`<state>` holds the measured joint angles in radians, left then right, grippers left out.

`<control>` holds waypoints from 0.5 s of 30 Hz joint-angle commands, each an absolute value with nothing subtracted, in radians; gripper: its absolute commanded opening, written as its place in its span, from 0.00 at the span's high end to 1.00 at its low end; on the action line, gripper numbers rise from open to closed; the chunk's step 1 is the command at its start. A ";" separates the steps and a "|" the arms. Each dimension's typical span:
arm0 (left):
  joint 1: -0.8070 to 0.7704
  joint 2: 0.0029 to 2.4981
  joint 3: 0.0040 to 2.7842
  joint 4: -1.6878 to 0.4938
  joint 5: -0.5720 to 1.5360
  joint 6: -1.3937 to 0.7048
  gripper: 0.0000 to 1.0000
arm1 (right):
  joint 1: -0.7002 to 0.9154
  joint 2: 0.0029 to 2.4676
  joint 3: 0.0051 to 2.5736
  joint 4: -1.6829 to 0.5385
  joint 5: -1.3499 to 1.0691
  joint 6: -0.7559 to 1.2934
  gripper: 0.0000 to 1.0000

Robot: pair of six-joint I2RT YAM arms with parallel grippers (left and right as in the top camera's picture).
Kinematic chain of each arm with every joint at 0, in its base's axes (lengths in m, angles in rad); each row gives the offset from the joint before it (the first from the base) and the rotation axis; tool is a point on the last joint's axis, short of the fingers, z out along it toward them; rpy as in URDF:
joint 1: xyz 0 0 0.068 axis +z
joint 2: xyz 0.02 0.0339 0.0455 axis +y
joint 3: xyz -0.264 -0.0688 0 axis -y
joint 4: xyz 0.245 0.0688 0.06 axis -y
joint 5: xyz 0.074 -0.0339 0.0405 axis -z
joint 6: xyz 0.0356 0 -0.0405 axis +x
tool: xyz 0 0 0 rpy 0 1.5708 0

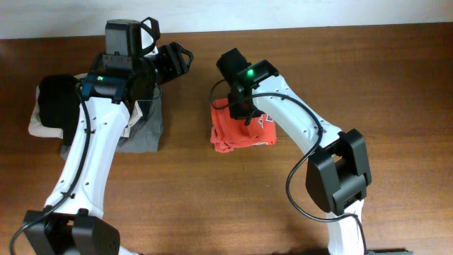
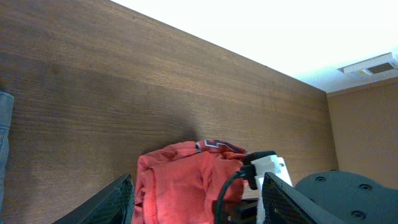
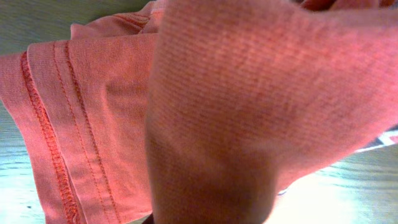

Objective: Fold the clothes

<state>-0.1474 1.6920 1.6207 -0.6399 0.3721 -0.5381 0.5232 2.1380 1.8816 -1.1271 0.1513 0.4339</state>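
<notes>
The red-orange T-shirt lies bunched in a small, roughly folded heap at the middle of the table. White lettering shows at its right edge. My right gripper holds part of the shirt up above the table. In the right wrist view the red cloth fills the frame, narrows toward the jaws and hides the fingers. My left gripper is open and empty, above the table to the upper left of the shirt. The left wrist view shows the open fingers apart from the shirt, which lies beyond them.
A stack of folded garments lies at the left under my left arm: black, beige and grey. The wooden table ends at the back along a white wall. The right arm's base stands at the front right.
</notes>
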 commanded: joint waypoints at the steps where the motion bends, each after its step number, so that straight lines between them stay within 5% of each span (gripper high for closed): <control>1: -0.147 1.648 1.632 -0.642 0.369 -0.517 0.35 | 0.550 2.172 1.882 -1.110 0.138 0.469 0.87; 15: -0.138 1.643 1.632 -0.647 0.357 -0.517 0.34 | 0.580 2.206 1.887 -1.130 -0.024 0.419 0.96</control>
